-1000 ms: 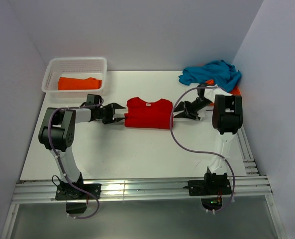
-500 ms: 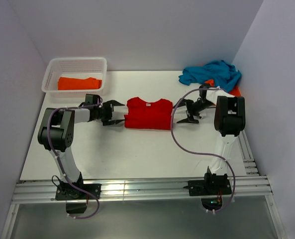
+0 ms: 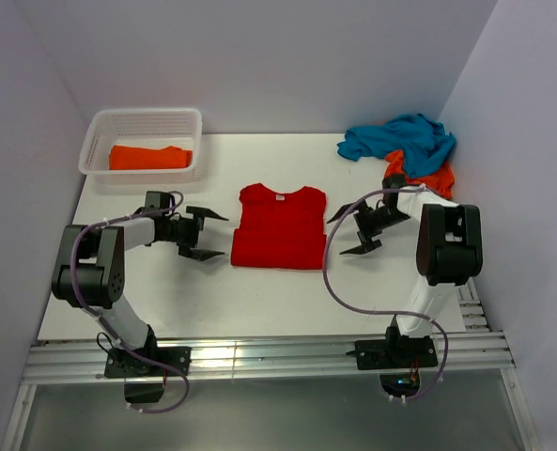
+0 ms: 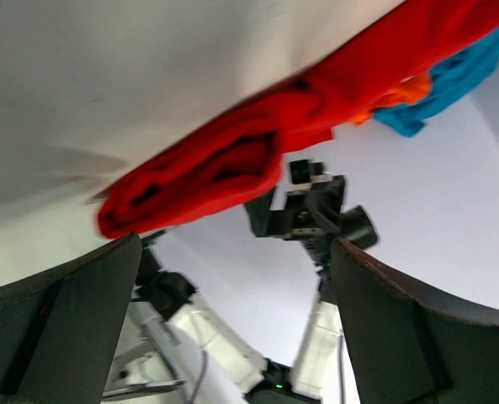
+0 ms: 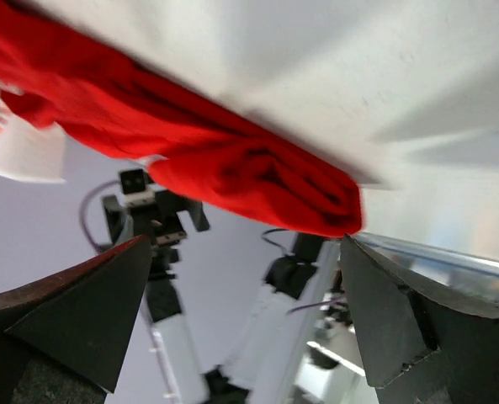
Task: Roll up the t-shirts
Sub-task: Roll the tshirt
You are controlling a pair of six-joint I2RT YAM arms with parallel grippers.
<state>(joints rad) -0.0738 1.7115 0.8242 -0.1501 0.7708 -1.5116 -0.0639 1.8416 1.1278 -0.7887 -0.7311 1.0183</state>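
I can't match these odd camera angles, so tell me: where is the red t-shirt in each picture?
Top external: the red t-shirt lies folded in the middle of the table.
Left wrist: the red t-shirt runs diagonally from lower left to upper right.
Right wrist: the red t-shirt runs diagonally from upper left to centre right.
Shared landmark: the white table it lies on, the pale surface above it in both wrist views.

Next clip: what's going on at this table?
Two arms are working on a red t-shirt that lies folded flat in the middle of the table. The left gripper and right gripper stand open on either side of it, holding nothing. An orange shirt lies in the basket. A teal shirt and a second orange shirt are heaped at the far right.
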